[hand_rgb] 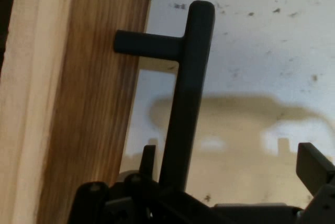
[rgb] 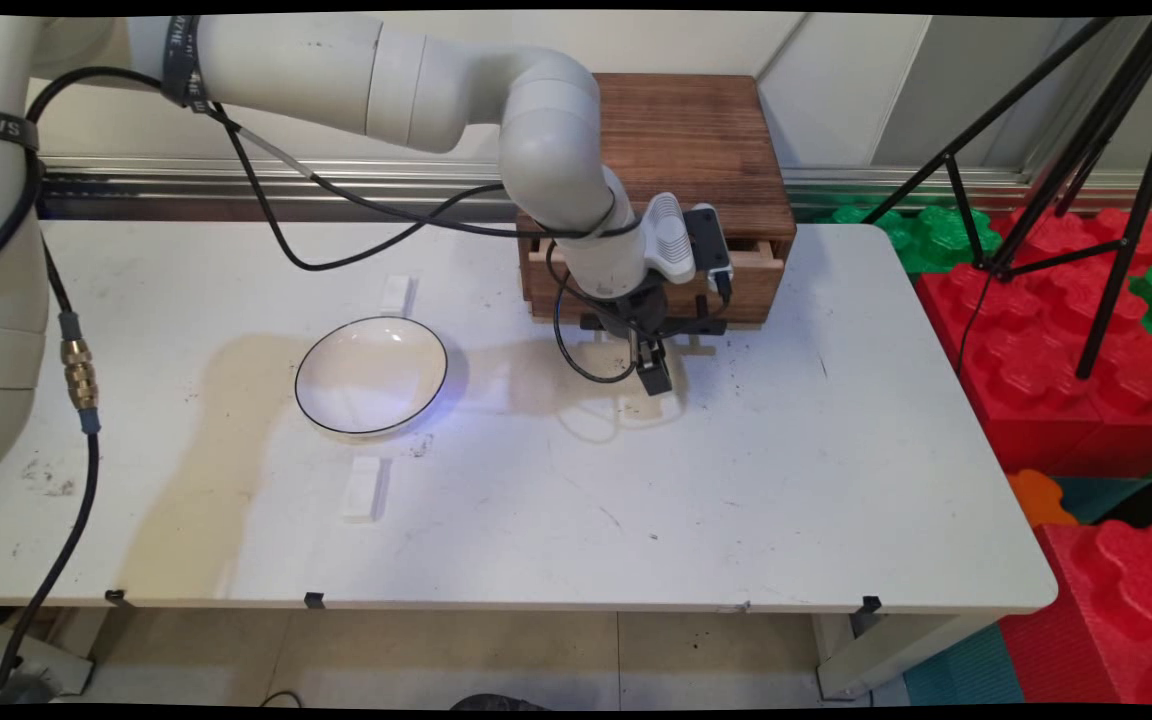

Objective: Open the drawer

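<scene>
Starting at the left: finding one shallow round bowl (rgb: 371, 375), glossy white with a thin dark rim, sitting on the white table (rgb: 536, 520) and showing only its bare inside. Counting two small white rectangular blocks, one (rgb: 395, 294) just behind the bowl and the other (rgb: 363, 487) just in front of it, both lying flat and apart from it.

Moving right: seeing one wooden drawer box (rgb: 696, 140), dark brown and grained, standing at the table's far edge with a drawer (rgb: 766, 258) sticking out a little. Not being able to tell what is inside.

Noting the black gripper (rgb: 652, 372) hanging low over the table, just in front of the box. In the hand view, finding it (hand_rgb: 230, 164) spread wide and gripping nothing. Seeing one dark matte bar handle (hand_rgb: 188, 93), round and fixed on a short post to the grained wood front (hand_rgb: 89, 103), passing between the fingers (hand_rgb: 314, 165).

Ending at the far right: one black tripod (rgb: 1086, 130) standing beyond the table among knobbly red floor blocks (rgb: 1086, 400).
</scene>
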`<state>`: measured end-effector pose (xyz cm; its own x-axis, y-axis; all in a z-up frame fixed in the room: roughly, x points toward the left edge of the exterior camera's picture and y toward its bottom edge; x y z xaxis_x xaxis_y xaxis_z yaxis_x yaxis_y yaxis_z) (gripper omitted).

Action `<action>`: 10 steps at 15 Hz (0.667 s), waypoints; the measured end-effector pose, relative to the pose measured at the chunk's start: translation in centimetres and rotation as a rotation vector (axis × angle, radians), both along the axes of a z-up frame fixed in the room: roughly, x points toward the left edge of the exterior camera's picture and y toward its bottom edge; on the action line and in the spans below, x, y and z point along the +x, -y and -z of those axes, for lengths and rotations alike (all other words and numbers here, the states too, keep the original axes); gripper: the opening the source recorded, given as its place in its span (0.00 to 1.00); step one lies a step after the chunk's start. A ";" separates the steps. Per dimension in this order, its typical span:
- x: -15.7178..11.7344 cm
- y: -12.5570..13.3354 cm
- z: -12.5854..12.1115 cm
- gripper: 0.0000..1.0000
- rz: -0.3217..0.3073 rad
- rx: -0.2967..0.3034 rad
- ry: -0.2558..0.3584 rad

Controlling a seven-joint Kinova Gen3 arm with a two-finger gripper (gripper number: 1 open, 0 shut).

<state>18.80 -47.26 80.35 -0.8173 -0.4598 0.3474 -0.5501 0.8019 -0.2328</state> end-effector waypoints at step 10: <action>-1.3 -4.6 -0.5 1.00 -0.020 0.047 -0.035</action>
